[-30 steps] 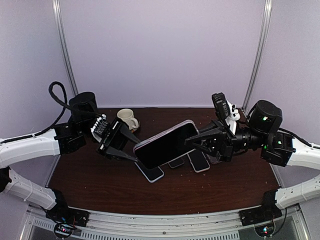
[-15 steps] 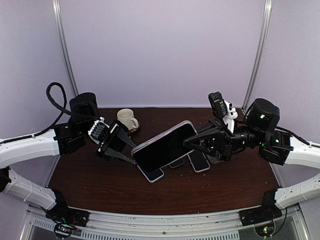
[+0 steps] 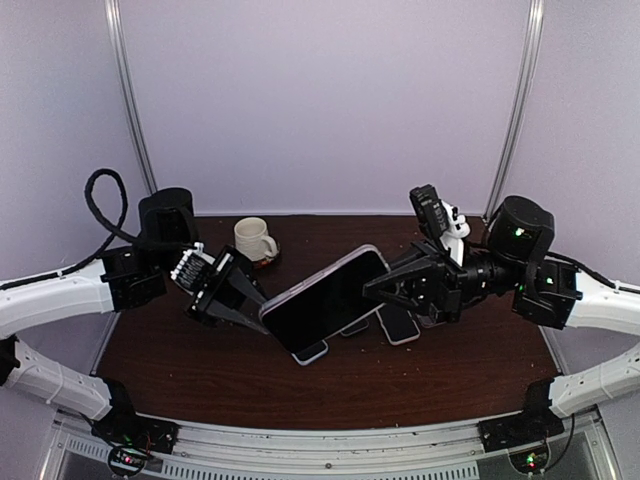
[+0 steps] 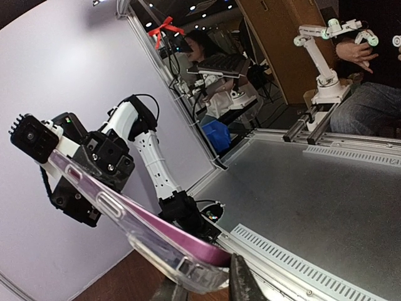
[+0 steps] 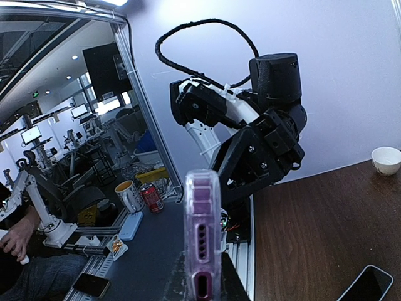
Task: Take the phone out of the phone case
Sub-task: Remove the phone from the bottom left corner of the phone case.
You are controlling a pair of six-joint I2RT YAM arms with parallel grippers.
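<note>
A purple phone in a clear phone case [image 3: 325, 298] hangs tilted above the table between both arms, dark screen facing up. My right gripper [image 3: 380, 282] is shut on its upper right end. In the right wrist view the case's bottom edge [image 5: 202, 232] with the port openings stands upright between the fingers [image 5: 229, 286]. My left gripper [image 3: 258, 314] is shut on the lower left corner. In the left wrist view the clear case corner [image 4: 188, 266] sits between the dark fingers [image 4: 242, 282], one of them touching the purple edge.
Other phones lie flat on the brown table [image 3: 200, 370] under the held one: one [image 3: 400, 322] to the right, one [image 3: 312, 352] near the middle, one at the lower left. A cream mug [image 3: 255, 238] stands at the back left. The black device on a white mount at the right is my right wrist camera.
The left gripper's jaws have closed in on the case's lower left corner. The phone and both grippers have drifted slightly left, and the phone's left end has dropped a little.
</note>
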